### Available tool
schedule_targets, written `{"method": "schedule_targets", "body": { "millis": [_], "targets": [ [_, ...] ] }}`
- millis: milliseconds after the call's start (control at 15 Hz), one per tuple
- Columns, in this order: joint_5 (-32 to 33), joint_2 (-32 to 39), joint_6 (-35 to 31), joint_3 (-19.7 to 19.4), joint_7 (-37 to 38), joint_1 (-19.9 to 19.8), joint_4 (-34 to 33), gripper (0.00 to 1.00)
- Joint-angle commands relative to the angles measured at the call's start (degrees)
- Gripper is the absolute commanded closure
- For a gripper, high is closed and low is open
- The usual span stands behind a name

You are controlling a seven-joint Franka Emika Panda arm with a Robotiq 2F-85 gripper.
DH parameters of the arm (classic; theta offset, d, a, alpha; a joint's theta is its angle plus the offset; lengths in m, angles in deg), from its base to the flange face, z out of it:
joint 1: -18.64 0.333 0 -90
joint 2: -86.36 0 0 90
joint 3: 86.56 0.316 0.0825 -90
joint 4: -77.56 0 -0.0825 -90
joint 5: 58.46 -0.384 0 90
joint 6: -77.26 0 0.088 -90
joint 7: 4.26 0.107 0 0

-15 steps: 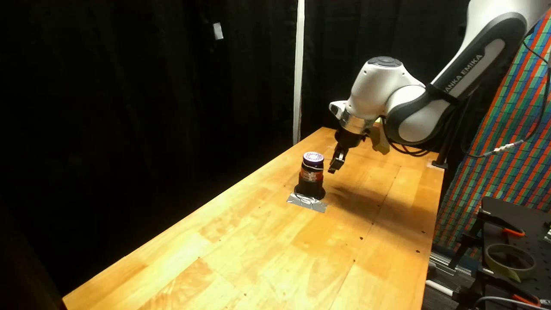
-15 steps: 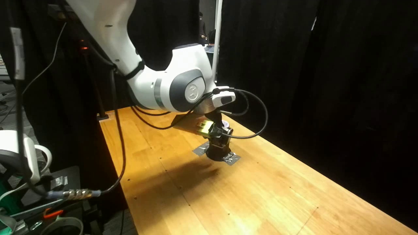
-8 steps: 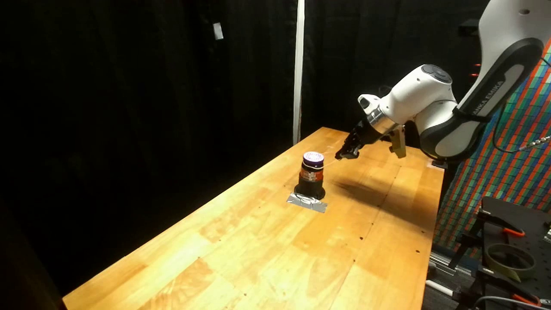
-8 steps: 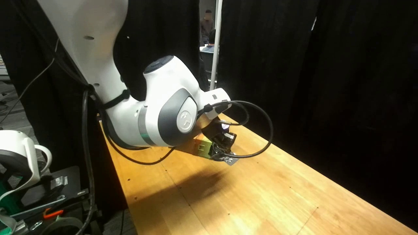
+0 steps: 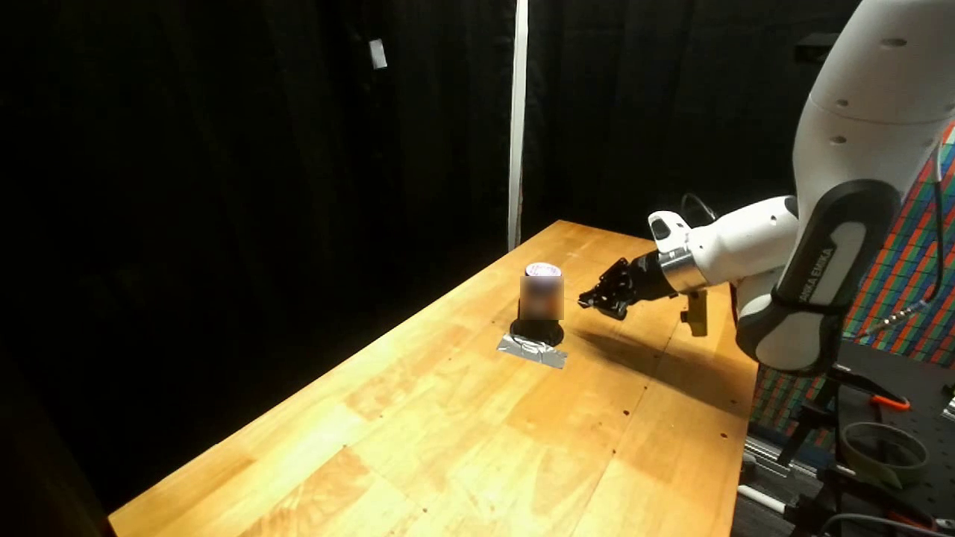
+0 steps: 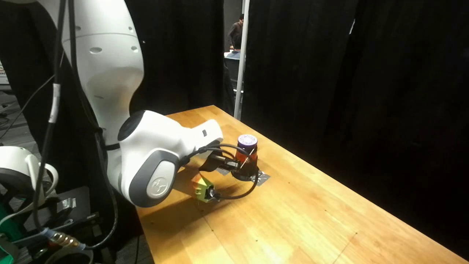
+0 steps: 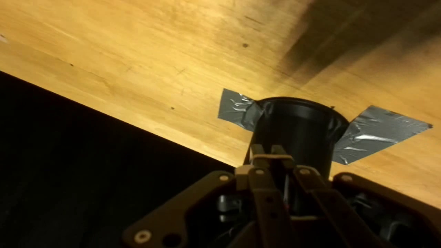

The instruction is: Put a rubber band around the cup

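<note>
The cup (image 5: pixel 539 330) is a small dark cylinder with a purple lid and orange label, upright on the table; its middle is blurred in this exterior view. It also shows in an exterior view (image 6: pixel 250 169) and the wrist view (image 7: pixel 303 132). The pale rubber band (image 6: pixel 247 159) slants across the cup's front, from near its top to my fingertips. My gripper (image 5: pixel 587 300) is beside the cup, slightly apart from it, tilted towards horizontal; it also shows in an exterior view (image 6: pixel 238 166). In the wrist view its fingertips (image 7: pixel 267 150) are close together, with the band (image 7: pixel 275 157) across them.
Grey tape (image 5: pixel 533 352) fixes the cup's base to the wooden table (image 5: pixel 448 418). A lime-green camera mount (image 6: pixel 203 189) and a looping cable (image 6: pixel 253 189) hang under the wrist. A black curtain (image 5: pixel 261 186) runs along one side. A side cart holds a tape roll (image 5: pixel 884 455).
The gripper has swung from pointing steeply down to about halfway to horizontal, rising a little, then lowering. The forearm and wrist moved back, away from the cup. The cup has stayed in place.
</note>
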Motion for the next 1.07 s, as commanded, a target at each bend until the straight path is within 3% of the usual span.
{"method": "schedule_targets", "body": {
  "millis": [0, 67, 133, 200, 333, 400, 467, 600, 667, 733, 800, 867, 933, 1000],
  "targets": [
    [-8.73, 4.24, -15.33, 11.83, -9.69, -8.62, -0.29, 0.86],
    [-10.11, 5.65, -19.91, 14.31, -11.08, -10.39, -0.60, 0.85],
    [-11.88, 1.65, -12.86, 15.60, -13.48, -10.34, -5.44, 0.87],
    [-12.25, 3.90, -13.50, 10.29, -9.40, -4.57, -6.39, 0.87],
    [-14.69, 4.17, -11.53, 8.41, -9.06, -2.08, -11.17, 0.86],
    [-15.94, 8.15, -22.02, 10.92, -9.29, -4.43, -7.00, 0.86],
    [-17.89, 5.07, -12.41, 5.22, -7.27, 2.18, -11.89, 0.85],
    [-20.39, 6.12, -12.04, 0.88, -4.55, 7.31, -12.01, 0.86],
    [-21.65, 7.93, -14.96, 0.22, -2.99, 8.27, -10.88, 0.60],
    [-22.63, 9.15, -21.91, 3.33, -3.35, 5.37, -6.35, 0.87],
    [-24.23, 8.87, -12.14, -6.29, 1.50, 15.75, -10.89, 0.86],
    [-25.64, 10.55, -12.62, -7.68, 3.16, 17.82, -10.64, 0.82],
    [-26.73, 12.10, -16.23, -6.74, 3.59, 16.93, -8.72, 0.74],
    [-28.57, 13.78, -21.89, -3.62, 3.05, 14.56, -6.15, 0.87]
  ]
}}
